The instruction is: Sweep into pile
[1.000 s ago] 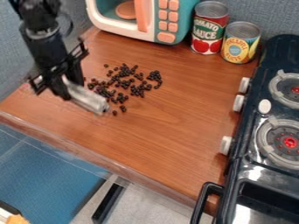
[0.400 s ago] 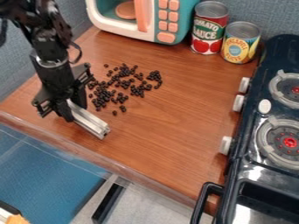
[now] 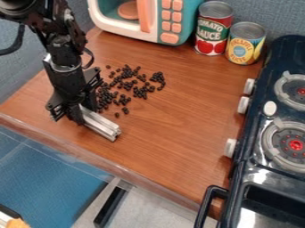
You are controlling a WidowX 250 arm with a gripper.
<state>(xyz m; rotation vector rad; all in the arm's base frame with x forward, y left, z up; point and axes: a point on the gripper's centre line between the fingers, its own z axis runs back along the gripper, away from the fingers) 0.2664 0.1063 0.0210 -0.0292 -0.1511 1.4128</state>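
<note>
Camera view: your gripper (image 3: 82, 111), at 9 o'clock, is closed on one end of the silver bar (image 3: 100, 124). You have the bar's long axis running from 10–11 to 4–5 o'clock, its free end pointing to 4–5; whether it touches the counter (image 3: 170, 138), you can't tell. Just beside the bar, toward 12–1, your dark beans (image 3: 122, 84) lie in a loose, uneven patch. At 12 you have the microwave (image 3: 189, 21), a round orange plate (image 3: 127, 10) inside. Around 1 stand two lidded cans: a red can (image 3: 212, 26) with red fruit pictured, then a yellow can (image 3: 245, 43), its label blue-edged. Your stove (image 3: 261, 142) is at 3.
</note>
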